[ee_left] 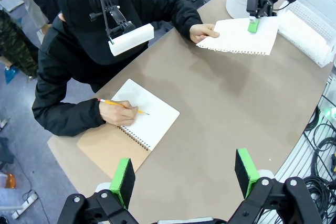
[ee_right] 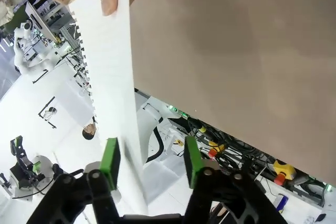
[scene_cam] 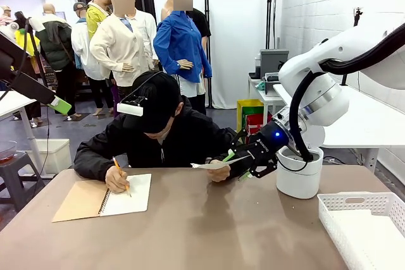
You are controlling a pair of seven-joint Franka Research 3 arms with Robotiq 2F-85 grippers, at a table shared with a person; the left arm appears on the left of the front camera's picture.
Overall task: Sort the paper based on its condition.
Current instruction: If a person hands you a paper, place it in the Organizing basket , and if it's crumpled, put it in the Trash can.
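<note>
Far edge of the table (scene_cam: 190, 232), about 1 o'clock from its centre: smooth white sheet (scene_cam: 205, 165), held level and off the surface. One short end is pinched in the person's hand (scene_cam: 220, 172); the other end reaches into the right gripper (scene_cam: 243, 156).

Right gripper: comes in from 3 o'clock with one green pad above the sheet and one below. In its wrist view the sheet (ee_right: 113, 77) runs edge-on between the pads, close beside one and with a clear gap to the other (jaws apart, not clamped on the paper).

Left gripper (ee_left: 185, 179): high over the near side of the table, pads spread wide, nothing between them.

Person's other hand (scene_cam: 117, 178), at 10 o'clock: holds a yellow pencil (ee_left: 123, 106) on the white page of a spiral-bound notebook (scene_cam: 104, 199), tan cover folded out flat.

White slotted basket (scene_cam: 364, 219) at 4 o'clock, well apart from the sheet.
</note>
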